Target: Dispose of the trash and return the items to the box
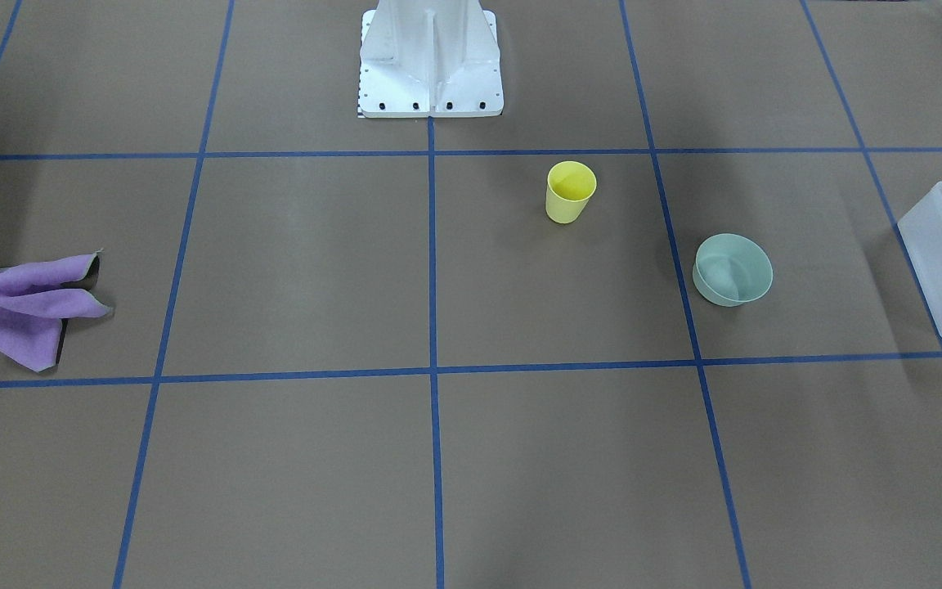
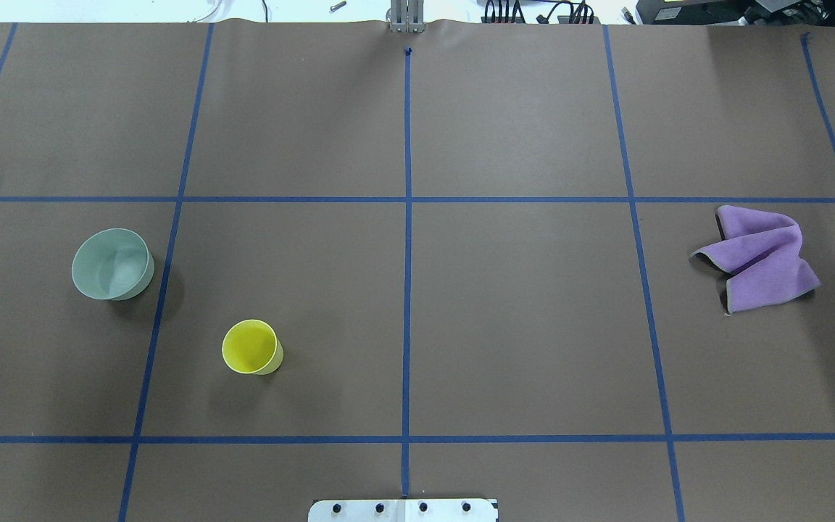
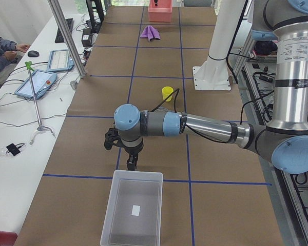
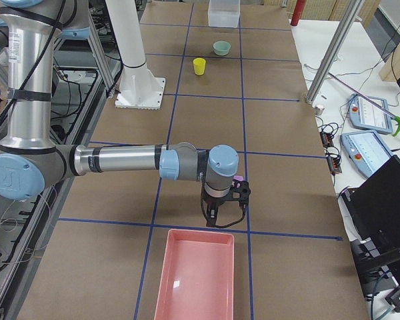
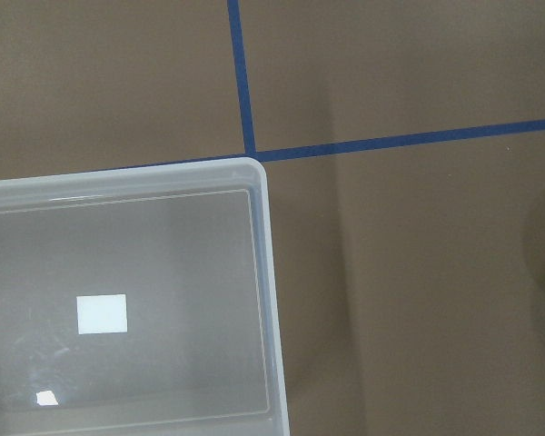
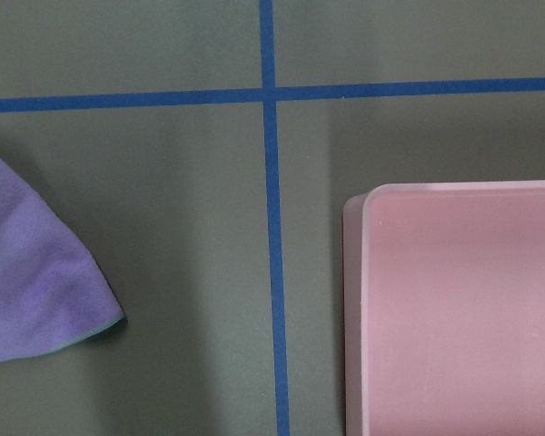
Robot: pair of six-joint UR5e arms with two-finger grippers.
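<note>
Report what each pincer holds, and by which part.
Nothing: left pincer and right pincer hang bare; cup, bowl and cloth lie on the table.

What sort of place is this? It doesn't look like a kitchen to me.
Probably a robotics lab or test cell. A left arm and right arm reach over a table marked with a blue tape grid, and tablets sit on a white side bench.
</note>
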